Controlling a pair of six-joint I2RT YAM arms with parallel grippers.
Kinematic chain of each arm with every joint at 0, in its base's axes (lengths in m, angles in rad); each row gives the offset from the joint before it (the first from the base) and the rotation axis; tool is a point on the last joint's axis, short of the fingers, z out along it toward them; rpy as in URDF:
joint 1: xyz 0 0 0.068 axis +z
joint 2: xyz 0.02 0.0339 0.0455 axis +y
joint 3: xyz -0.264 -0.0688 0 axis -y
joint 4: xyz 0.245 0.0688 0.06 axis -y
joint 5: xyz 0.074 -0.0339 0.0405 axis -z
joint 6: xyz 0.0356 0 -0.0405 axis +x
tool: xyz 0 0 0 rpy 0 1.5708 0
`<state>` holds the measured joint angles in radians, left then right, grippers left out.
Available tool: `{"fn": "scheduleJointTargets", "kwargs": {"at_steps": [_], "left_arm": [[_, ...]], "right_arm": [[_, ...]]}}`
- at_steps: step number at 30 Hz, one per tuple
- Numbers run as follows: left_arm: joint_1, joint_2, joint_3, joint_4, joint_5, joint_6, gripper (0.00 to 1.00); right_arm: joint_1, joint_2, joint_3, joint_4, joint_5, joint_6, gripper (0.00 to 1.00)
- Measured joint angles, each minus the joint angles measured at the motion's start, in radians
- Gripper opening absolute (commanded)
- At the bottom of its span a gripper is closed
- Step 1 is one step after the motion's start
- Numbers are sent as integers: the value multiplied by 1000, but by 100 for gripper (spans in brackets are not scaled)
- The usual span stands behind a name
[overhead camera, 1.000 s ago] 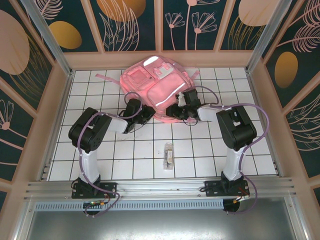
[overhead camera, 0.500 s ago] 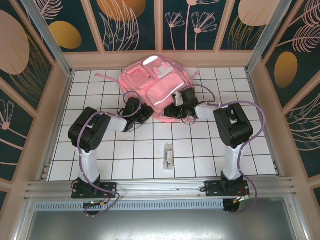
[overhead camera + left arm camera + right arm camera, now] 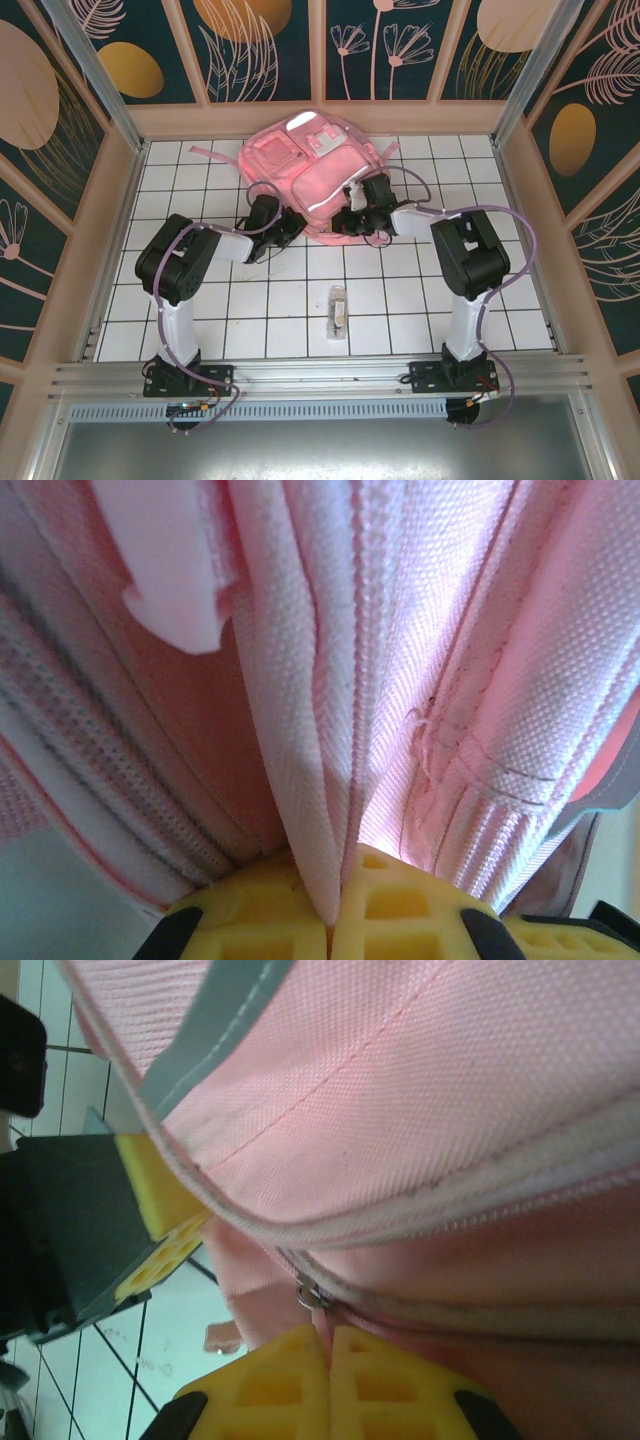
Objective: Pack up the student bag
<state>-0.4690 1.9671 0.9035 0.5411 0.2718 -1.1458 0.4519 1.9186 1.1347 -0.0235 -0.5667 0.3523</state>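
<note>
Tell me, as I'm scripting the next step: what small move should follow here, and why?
Probably the right tool should draw the zipper slider along its track. Both tools are shut on the student bag: the left tool pinches a fabric fold beside the zip, the right sits closed at the slider, so the bag looks braced for opening.

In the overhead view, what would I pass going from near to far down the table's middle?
Metal rail → small elongated item on the white tiles → student bag → painted back wall.
</note>
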Motion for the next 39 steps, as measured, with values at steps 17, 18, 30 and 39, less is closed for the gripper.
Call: {"fn": "scheduleJointTargets", "kwargs": {"at_steps": [17, 18, 30, 39], "left_arm": [[11, -95, -22, -82, 13, 75, 0], [11, -101, -25, -84, 13, 79, 0], [26, -153, -37, -166, 17, 156, 0], [72, -146, 80, -365, 8, 297, 0]], "right_arm": [[-190, -129, -54, -98, 23, -69, 0], [-208, -131, -54, -98, 23, -72, 0], [-291, -170, -44, -124, 31, -111, 0], [-152, -442, -229, -127, 73, -29, 0]]}}
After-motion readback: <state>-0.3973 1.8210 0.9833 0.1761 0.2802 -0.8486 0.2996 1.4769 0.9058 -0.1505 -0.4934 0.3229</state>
